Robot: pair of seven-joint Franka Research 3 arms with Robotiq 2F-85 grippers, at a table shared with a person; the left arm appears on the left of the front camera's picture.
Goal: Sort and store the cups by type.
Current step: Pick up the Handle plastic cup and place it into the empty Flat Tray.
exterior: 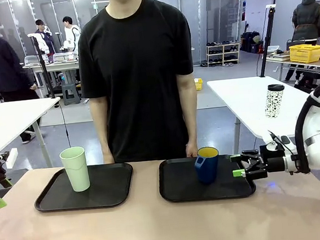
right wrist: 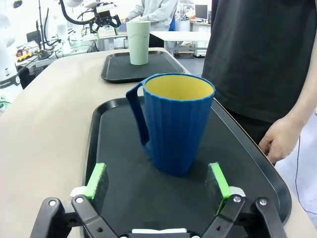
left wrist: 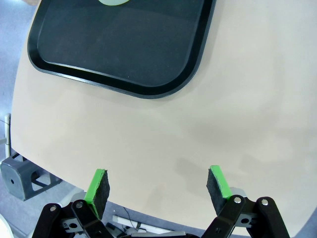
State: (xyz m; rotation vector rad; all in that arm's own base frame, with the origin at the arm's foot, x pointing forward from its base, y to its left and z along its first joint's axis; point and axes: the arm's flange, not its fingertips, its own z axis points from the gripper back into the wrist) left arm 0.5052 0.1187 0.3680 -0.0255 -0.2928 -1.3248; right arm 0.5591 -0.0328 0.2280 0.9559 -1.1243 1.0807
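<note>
1. Taking the blue mug [exterior: 207,165] as my marker, the left gripper [left wrist: 157,184] is far off to its left, near the table's [exterior: 159,228] edge. Its jaws stand wide apart with nothing between them. It hangs above bare tabletop, short of a tray corner, which looks like a parked arm.
2. Left of the mug, on its own black left tray [exterior: 54,199], the pale green tumbler [exterior: 75,169] stands upright towards that tray's back. It appears sorted already, one type to a tray.
3. Beyond the mug, at the table's far side, a person [exterior: 137,71] stands with one hand [right wrist: 278,141] hanging just past the mug's tray, touching nothing.
4. The mug itself stands upright on the right tray [exterior: 178,193], yellow inside showing, handle turned towards the tumbler's side.
5. Just right of the mug, the right gripper [exterior: 239,166] sits low and level, aimed at it. From the wrist, the mug stands beyond its spread fingers [right wrist: 97,179], untouched. I judge both cups stored.
</note>
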